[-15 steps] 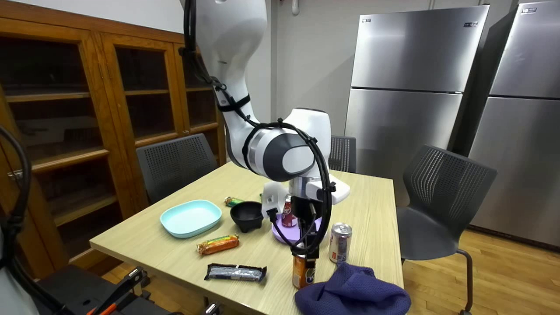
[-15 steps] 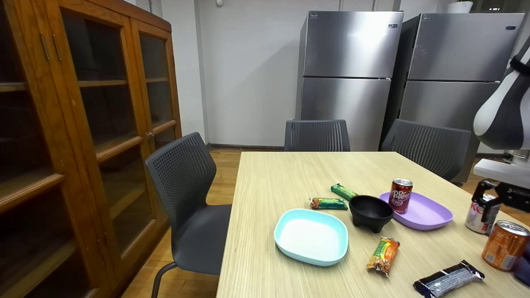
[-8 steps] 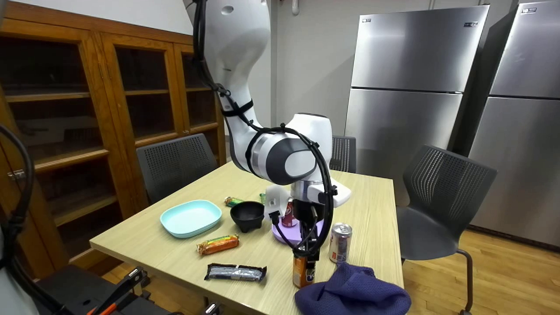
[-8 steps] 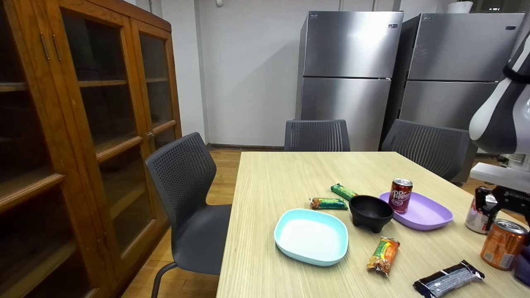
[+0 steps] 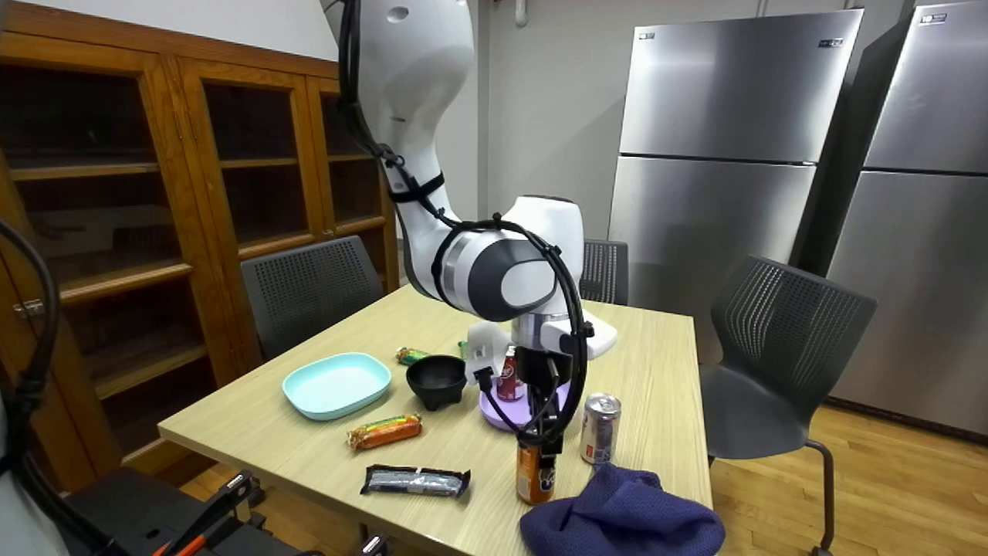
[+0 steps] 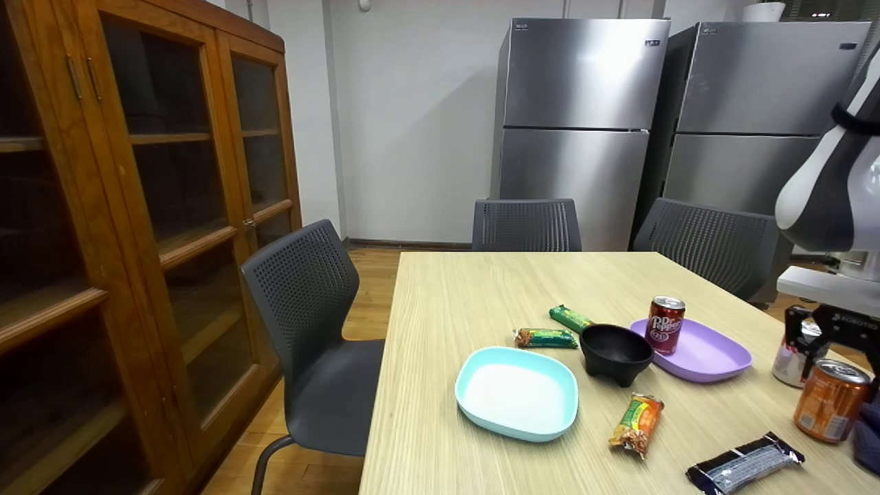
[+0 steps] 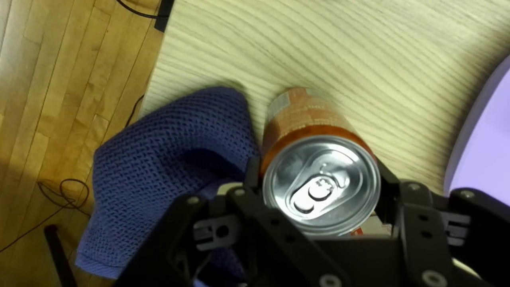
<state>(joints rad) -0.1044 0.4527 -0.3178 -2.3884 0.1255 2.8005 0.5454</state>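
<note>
My gripper (image 7: 318,177) has a finger on each side of an orange soda can (image 7: 314,153) and is shut on it near its top. The can is upright in both exterior views (image 5: 532,475) (image 6: 830,405), at or just above the table surface. The gripper points down over it in both exterior views (image 5: 544,455) (image 6: 835,354). A dark blue cloth (image 5: 625,513) lies beside the can and also shows in the wrist view (image 7: 171,159). A silver-white can (image 5: 600,428) stands close by. In an exterior view it is partly hidden behind the gripper (image 6: 789,361).
A purple plate (image 6: 715,357) bears a red Dr Pepper can (image 6: 665,326). A black bowl (image 6: 617,350), a light blue plate (image 6: 517,392), a black-wrapped bar (image 6: 746,466), an orange-wrapped snack (image 6: 637,425) and green-wrapped snacks (image 6: 546,338) lie on the table (image 6: 474,295). Chairs surround it.
The gripper first moved down around the orange can, then closed on it and rose slightly. The can now sits slightly higher in both exterior views. The other objects have not moved.
</note>
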